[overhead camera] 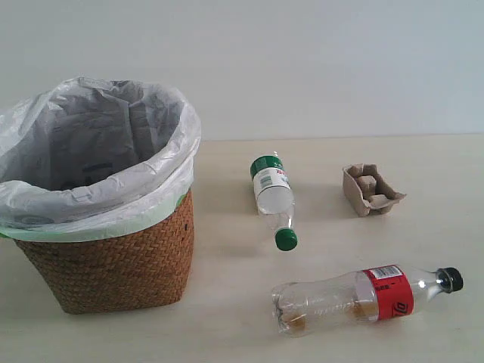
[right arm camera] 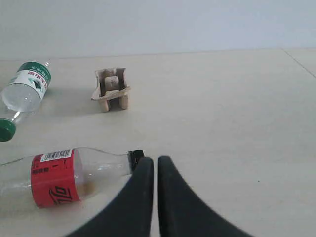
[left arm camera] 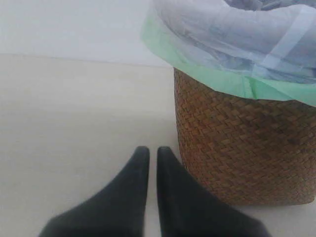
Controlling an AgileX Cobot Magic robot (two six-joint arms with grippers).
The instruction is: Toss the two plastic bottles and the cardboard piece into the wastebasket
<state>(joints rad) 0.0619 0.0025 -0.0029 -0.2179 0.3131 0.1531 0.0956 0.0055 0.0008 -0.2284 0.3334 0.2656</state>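
The wastebasket [overhead camera: 113, 265] stands on the left of the exterior view, its white bag folded over the rim. The green-capped bottle [overhead camera: 272, 198] lies on its side in the middle. The red-labelled, black-capped bottle [overhead camera: 363, 296] lies near the front right. The cardboard piece [overhead camera: 370, 189] sits at the back right. Neither gripper shows in the exterior view. My left gripper [left arm camera: 149, 152] is shut and empty, well above the table, short of the wastebasket and to its left. My right gripper [right arm camera: 151, 162] is shut and empty, its tips well above the table, short of the black cap of the red-labelled bottle [right arm camera: 64, 175]. The cardboard piece [right arm camera: 111, 89] and green-capped bottle [right arm camera: 22, 94] lie farther off.
A pale wooden table [overhead camera: 423, 249] carries everything, with a plain white wall behind. Bare tabletop [left arm camera: 74, 123] lies on the side of the wastebasket where my left gripper is.
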